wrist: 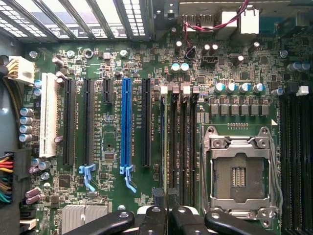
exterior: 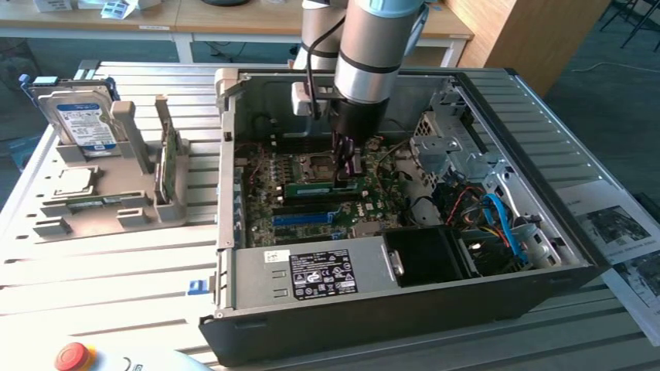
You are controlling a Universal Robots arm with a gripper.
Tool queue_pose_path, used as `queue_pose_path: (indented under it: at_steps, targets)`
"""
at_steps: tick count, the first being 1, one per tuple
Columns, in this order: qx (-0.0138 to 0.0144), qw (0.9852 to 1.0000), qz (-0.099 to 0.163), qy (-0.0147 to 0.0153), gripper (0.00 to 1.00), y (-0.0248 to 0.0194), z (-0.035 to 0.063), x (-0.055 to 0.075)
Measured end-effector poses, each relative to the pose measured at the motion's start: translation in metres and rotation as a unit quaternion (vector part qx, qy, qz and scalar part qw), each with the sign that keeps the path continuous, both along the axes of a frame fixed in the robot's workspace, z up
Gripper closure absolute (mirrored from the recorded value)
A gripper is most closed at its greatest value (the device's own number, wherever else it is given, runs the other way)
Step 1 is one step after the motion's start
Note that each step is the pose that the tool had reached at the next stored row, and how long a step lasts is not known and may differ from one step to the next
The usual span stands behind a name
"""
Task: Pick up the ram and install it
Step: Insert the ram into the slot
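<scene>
I've got the arm (exterior: 366, 54) reaching down into the open PC case (exterior: 413, 325) on the slatted table (exterior: 103, 263), w/ the gripper (exterior: 348, 174) low over the mobo (exterior: 270, 202). The ram (exterior: 309, 188) sits on edge in the memory-slot area just beside the CPU socket (exterior: 314, 164), running along the ext view's left-right. The gripper is on its end twd the ext view's right. Jaws are narrow, nearly together, and as far as I can see they pinch the ram's top edge.

Wrist view: black fingertips (wrist: 157, 198) stand close w/ just a thin gap. They line up over the row of black memory slots (wrist: 185, 142), which lies btwn the blue slot strip (wrist: 126, 122) and the bare CPU socket. Can't tell if the stick is fully seated.

Outside the case, ext view's left, there's a grey holder (exterior: 103, 205). It has a blue-labelled hard drive (exterior: 83, 116) upright, a thin green board (exterior: 165, 166) on edge beside it, and a square chip (exterior: 74, 182) lying flat. The PSU (exterior: 309, 274) w/ black label is at the case side nearest the camera. There's also a red button (exterior: 74, 355) at the table corner.
</scene>
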State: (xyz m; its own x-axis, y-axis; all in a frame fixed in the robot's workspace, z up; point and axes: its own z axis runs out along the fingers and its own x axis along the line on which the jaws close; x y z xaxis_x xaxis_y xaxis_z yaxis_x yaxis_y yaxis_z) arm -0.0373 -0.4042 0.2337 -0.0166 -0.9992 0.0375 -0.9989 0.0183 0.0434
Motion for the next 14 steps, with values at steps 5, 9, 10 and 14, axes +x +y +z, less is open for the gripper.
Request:
queue_pose_path:
  at_steps: [5, 9, 10, 14]
  targets:
    - [-0.0002, 1.0000, 0.000, 0.0001, 0.88, -0.0001, -0.0016, -0.0001]
    - [-0.0001, 1.0000, 0.000, 0.0000, 0.88, 0.0000, -0.0017, 0.0000]
    - [-0.0001, 1.0000, -0.001, 0.0000, 0.88, 0.0000, -0.0017, 0.0000]
    - [0.0000, 1.0000, -0.002, 0.0000, 0.88, 0.0000, -0.0019, -0.0001]
